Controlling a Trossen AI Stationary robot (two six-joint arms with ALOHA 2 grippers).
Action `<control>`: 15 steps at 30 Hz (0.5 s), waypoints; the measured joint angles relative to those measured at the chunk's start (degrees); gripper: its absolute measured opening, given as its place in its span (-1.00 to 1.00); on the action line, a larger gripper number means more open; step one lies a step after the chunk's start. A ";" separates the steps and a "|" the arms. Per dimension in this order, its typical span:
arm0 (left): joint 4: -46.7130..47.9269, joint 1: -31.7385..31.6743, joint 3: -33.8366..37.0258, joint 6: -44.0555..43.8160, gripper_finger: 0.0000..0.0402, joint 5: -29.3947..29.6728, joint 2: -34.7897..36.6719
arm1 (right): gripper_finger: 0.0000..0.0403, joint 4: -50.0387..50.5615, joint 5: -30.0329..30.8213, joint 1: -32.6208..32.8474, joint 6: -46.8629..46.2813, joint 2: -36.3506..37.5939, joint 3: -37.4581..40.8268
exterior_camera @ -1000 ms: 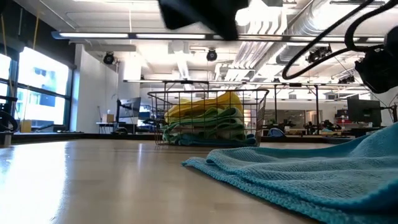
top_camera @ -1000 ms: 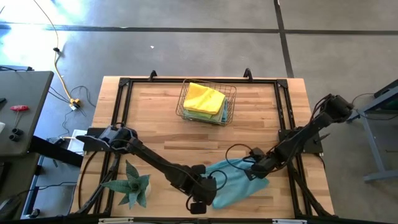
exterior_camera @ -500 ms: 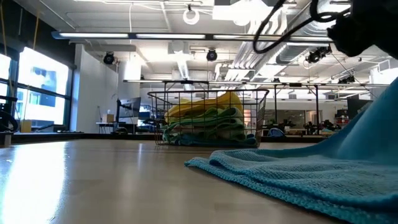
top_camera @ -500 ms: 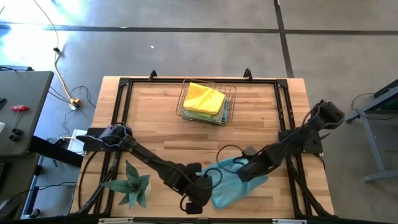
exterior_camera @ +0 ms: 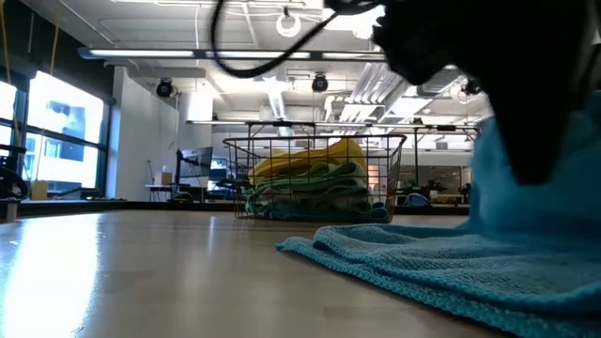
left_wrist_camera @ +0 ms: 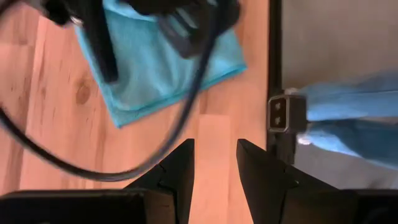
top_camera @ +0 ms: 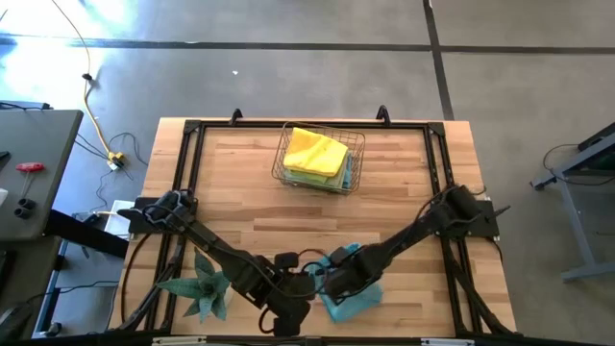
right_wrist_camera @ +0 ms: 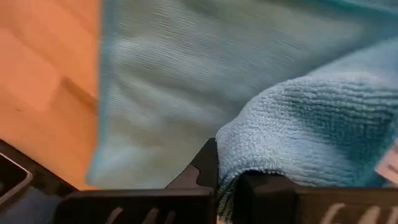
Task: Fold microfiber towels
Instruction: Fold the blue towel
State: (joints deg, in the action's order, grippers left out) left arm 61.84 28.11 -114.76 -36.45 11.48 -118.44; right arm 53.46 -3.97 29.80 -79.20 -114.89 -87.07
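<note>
Near the table's front edge, the right gripper (top_camera: 332, 281) pinches a folded-over corner of the blue towel (top_camera: 354, 288), which lies at its 4 o'clock, rumpled and doubled. At its 9 o'clock the left gripper (top_camera: 291, 309) hangs parted, empty. Far off at 12 o'clock, more towels (top_camera: 315, 154) fill a basket (top_camera: 284, 154).

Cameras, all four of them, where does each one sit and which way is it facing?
High view: above the table, looking straight down; both arms show, over the blue towel.
Low view: at table-top height, looking level toward the wire basket; a dark arm blocks the upper right.
Left wrist view: looks past the empty left gripper at wood.
Right wrist view: the right gripper pinches a fold.
All four views show the blue towel.
</note>
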 joint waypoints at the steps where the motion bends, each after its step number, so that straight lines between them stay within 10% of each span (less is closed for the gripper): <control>1: 1.03 0.44 0.03 -0.44 -0.45 0.32 0.36 | -0.99 0.28 0.01 -0.23 0.93 -1.51 -1.89; 15: 6.34 4.29 0.02 -5.44 -0.45 2.54 1.56 | -0.89 -2.11 2.27 -0.38 6.34 -9.69 -12.49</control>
State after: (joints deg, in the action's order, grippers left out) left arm 68.18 32.40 -114.74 -41.89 14.02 -116.88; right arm 51.36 -1.70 29.43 -72.85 -124.57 -99.56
